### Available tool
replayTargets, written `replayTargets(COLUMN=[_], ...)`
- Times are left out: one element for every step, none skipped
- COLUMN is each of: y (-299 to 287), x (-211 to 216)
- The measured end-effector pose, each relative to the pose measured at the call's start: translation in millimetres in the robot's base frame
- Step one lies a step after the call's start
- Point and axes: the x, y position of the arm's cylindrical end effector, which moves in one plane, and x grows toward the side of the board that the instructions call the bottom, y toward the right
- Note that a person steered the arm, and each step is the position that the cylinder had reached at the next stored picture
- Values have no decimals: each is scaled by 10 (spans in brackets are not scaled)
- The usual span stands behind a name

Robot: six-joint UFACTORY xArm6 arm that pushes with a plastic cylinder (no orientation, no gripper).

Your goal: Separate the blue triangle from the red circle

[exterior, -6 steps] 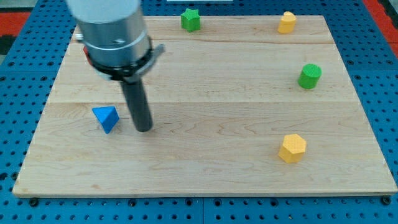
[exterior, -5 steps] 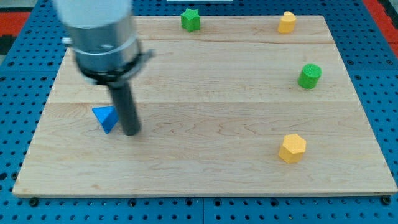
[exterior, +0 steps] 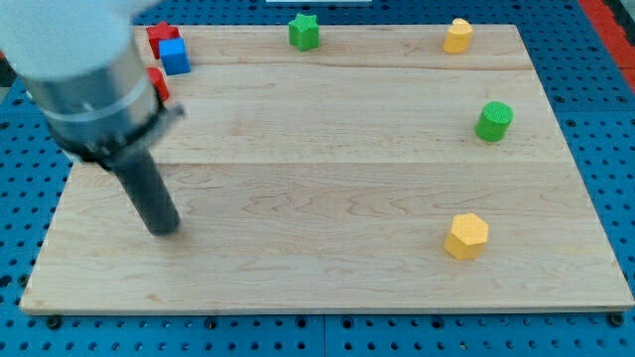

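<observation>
My tip (exterior: 165, 228) rests on the wooden board (exterior: 347, 178) near the view's lower left. The blue triangle does not show in the camera view; bare board shows at the spot where it lay. A red block (exterior: 160, 83), possibly the red circle, peeks out from behind the arm body at the view's upper left, well above my tip. Its shape cannot be made out.
A blue cube (exterior: 175, 57) and another red block (exterior: 161, 36) sit together at the view's top left. A green star (exterior: 305, 31) and a yellow block (exterior: 457, 36) lie along the top edge. A green cylinder (exterior: 493, 121) and a yellow hexagon (exterior: 466, 236) are at the right.
My tip has moved left and slightly down across the spot where the blue triangle lay. The triangle is no longer visible. The arm body uncovered the blocks at the top left.
</observation>
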Motion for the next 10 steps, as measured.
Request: replayTargets(y=[-194,-225,-29,-4,-309,-184,-187,-20,27,-130], x=[-283,-1051,-1318,-857,-537,-1225,-1536,-1393,-1433,-1630])
